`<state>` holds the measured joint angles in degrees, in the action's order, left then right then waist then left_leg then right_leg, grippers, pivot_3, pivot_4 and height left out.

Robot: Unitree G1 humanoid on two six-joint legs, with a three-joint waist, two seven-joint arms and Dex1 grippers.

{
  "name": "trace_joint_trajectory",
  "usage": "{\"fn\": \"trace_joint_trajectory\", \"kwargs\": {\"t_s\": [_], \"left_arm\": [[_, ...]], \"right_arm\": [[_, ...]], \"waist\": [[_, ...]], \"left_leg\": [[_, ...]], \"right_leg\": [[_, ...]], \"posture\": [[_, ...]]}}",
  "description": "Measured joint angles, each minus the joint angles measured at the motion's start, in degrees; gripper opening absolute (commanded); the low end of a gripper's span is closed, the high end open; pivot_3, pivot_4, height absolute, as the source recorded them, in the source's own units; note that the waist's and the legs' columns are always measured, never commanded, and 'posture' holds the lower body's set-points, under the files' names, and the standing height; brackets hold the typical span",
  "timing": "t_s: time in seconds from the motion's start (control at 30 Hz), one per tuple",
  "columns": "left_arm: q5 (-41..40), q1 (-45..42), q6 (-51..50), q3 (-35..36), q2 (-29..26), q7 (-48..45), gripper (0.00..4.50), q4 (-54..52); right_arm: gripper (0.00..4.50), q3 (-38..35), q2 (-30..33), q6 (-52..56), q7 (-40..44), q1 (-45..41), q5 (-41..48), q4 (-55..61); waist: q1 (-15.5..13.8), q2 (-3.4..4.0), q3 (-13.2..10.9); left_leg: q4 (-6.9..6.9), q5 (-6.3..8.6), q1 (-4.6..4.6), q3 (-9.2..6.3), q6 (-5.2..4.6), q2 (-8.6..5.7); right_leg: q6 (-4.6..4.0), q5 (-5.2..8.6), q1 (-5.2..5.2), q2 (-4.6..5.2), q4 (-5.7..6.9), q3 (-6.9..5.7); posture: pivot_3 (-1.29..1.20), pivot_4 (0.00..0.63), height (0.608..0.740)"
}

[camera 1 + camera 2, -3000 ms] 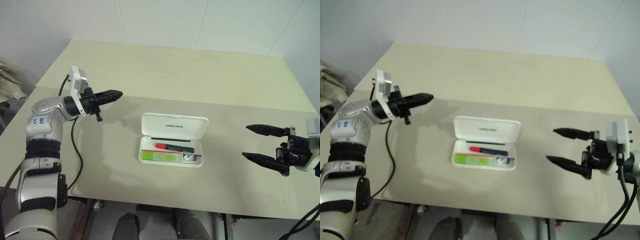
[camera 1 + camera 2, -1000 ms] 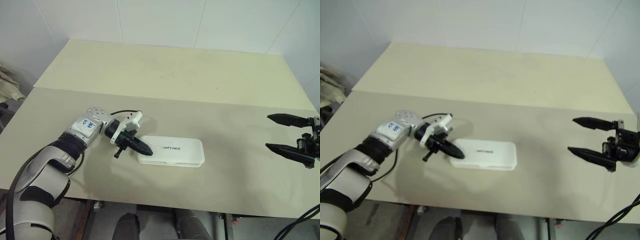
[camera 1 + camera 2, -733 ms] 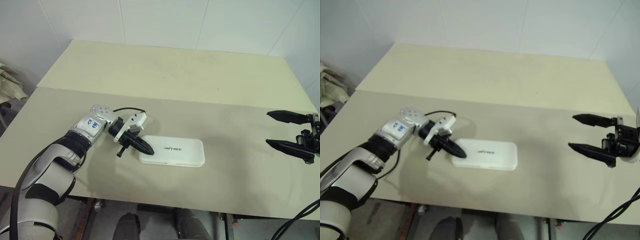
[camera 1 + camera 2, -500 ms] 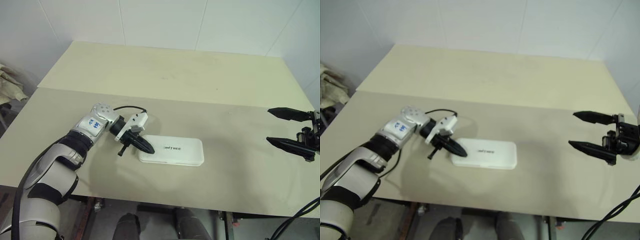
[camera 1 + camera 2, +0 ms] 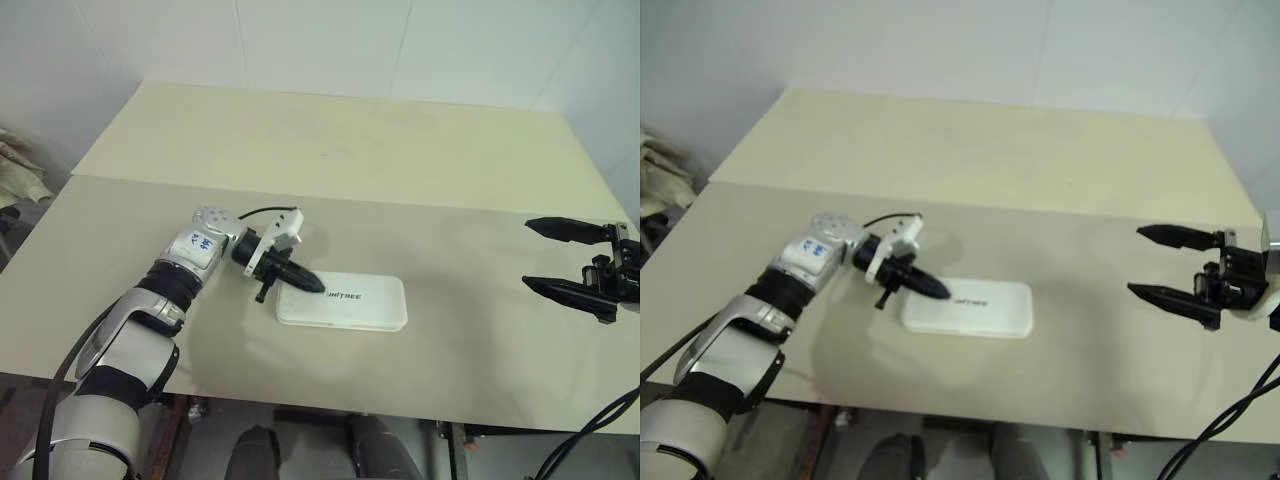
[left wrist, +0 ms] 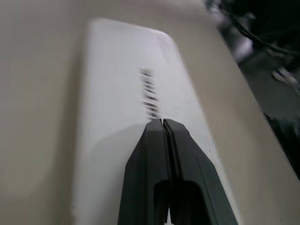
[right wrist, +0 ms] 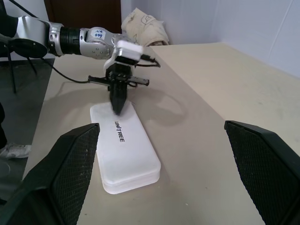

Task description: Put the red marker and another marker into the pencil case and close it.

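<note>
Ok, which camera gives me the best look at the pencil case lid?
The right wrist view: the whole closed pencil case with its lettering and the shut left gripper over its end. Both eye views show it whole but smaller; the left wrist view shows part of the lid.

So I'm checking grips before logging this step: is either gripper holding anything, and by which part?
Nothing is held. The left gripper is shut, its tip over the closed pencil case; the right gripper is open and empty.

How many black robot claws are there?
2. The left gripper, its fingers shut, is over the left end of the closed white pencil case. The right gripper, its fingers open, is off to the right, above the table.
</note>
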<state>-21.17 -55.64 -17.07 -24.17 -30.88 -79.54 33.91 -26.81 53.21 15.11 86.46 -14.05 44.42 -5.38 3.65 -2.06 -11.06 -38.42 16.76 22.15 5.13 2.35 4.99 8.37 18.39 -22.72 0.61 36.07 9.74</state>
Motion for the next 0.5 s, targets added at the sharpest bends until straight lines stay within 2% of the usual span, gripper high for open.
{"fn": "trace_joint_trajectory", "kwargs": {"t_s": [0.1, 0.2, 0.33, 0.5], "left_arm": [[-1.9, 6.3, -2.7, 5.8, -1.0, 1.8, 0.06, -9.3], [-3.6, 11.4, -3.9, 11.7, 0.2, 7.0, 0.66, -15.2], [-6.6, 16.4, -2.5, 19.2, 1.3, 10.2, 1.93, -23.1], [-7.0, 20.6, -0.3, 21.8, 0.5, 8.2, 3.65, -27.2]], "right_arm": [[4.50, 1.4, -0.2, 0.0, -0.4, -1.9, -0.5, -0.8], [4.50, 2.4, -0.2, 0.1, -0.8, -3.9, -1.2, -1.8], [4.50, 4.5, -0.2, 0.2, -0.5, -6.8, -1.8, -3.9], [4.50, 6.3, -0.1, 0.0, 0.2, -11.1, -3.3, -8.4]], "waist": [[0.5, 0.04, 0.0], [0.5, 0.08, 0.0], [0.5, 0.10, 0.0], [0.9, 0.09, 0.0]], "left_leg": [[0.25, -0.04, -0.06, 0.02, 0.07, 0.07], [0.25, -0.08, -0.06, -0.01, 0.14, 0.11], [0.16, -0.09, -0.08, 0.04, 0.16, 0.10], [0.10, -0.11, -0.09, 0.06, 0.17, 0.08]], "right_leg": [[-0.12, 0.08, -0.07, 0.00, 0.01, -0.08], [-0.16, 0.10, -0.09, -0.01, 0.04, -0.15], [-0.11, 0.07, -0.06, 0.01, 0.07, -0.13], [-0.07, 0.03, -0.01, 0.01, 0.07, -0.13]], "posture": [[0.00, 0.150, 0.740], [0.00, 0.150, 0.740], [0.00, 0.150, 0.740], [0.00, 0.150, 0.740]]}}
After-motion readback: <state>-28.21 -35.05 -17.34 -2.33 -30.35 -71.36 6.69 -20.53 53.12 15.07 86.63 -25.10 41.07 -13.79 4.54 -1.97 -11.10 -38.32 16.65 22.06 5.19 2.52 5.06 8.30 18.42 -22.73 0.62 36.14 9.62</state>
